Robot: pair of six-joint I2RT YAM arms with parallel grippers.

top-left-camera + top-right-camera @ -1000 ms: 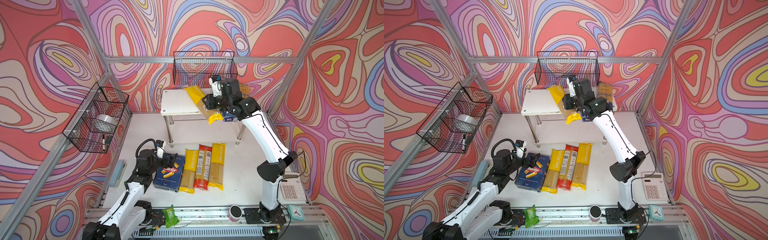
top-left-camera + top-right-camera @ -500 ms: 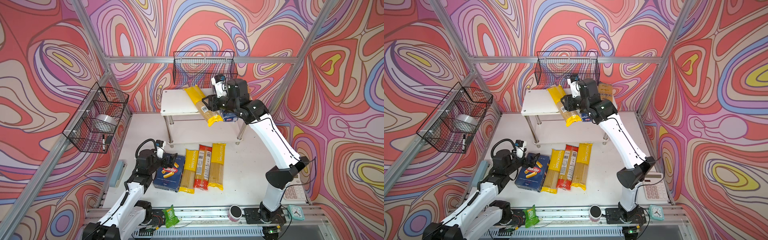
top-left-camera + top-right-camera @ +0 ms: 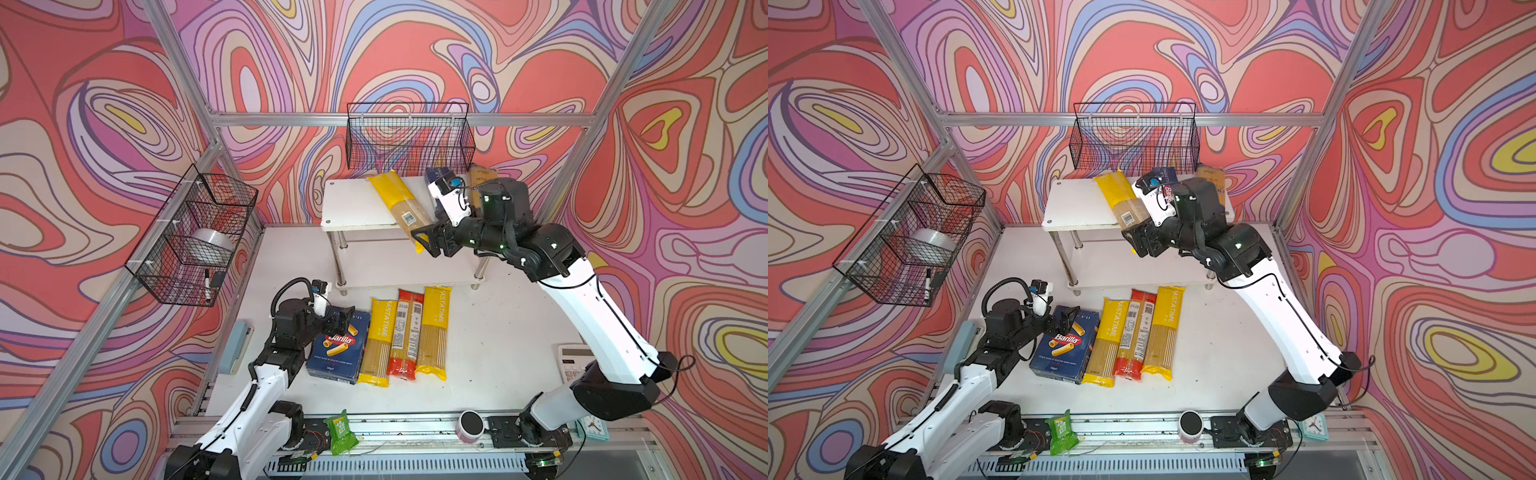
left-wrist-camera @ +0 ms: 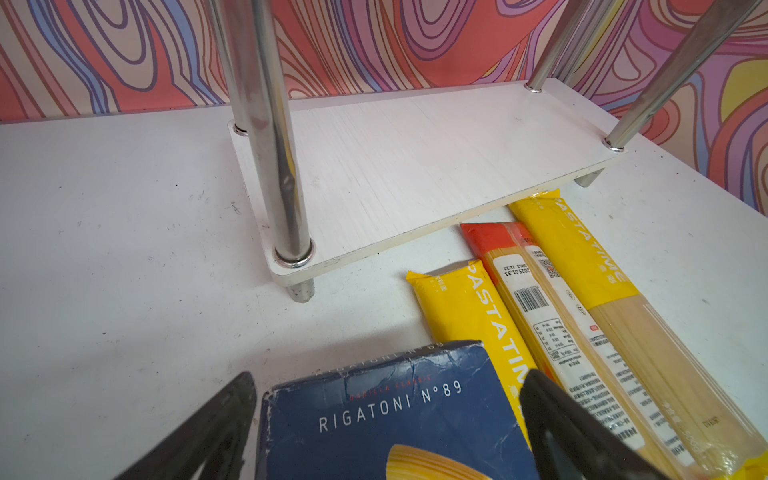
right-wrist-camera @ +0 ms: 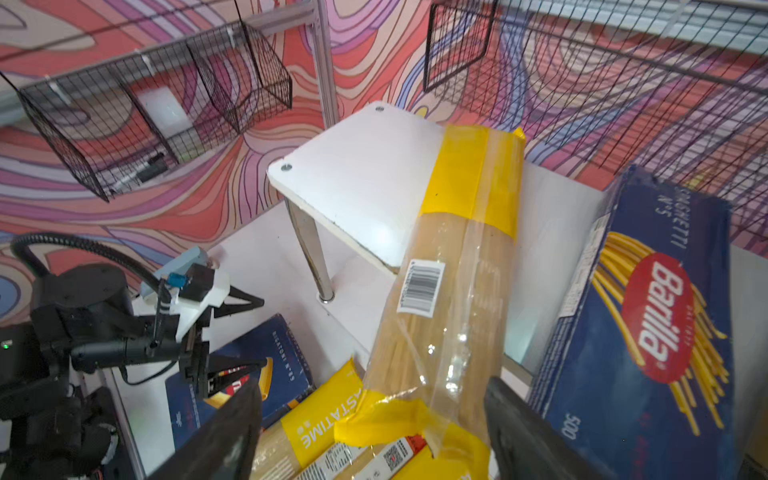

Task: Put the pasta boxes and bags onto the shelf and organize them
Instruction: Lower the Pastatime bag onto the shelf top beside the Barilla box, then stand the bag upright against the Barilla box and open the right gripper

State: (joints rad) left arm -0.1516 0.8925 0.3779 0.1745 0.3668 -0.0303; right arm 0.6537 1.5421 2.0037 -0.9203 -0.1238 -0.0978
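The right gripper stands wide open around the overhanging end of a yellow-ended clear spaghetti bag. The bag lies slantwise on the top board of the white two-tier shelf. The left gripper, jaws apart, straddles the dark blue cardboard rigatoni box on the white table.

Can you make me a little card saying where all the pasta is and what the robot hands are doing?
Top shelf: yellow bag, end hanging off the front; spaghetti box; another bag
Table: rigatoni box, then red bag between yellow bags
Right gripper: open, around the hanging end
Left gripper: open, over the rigatoni box
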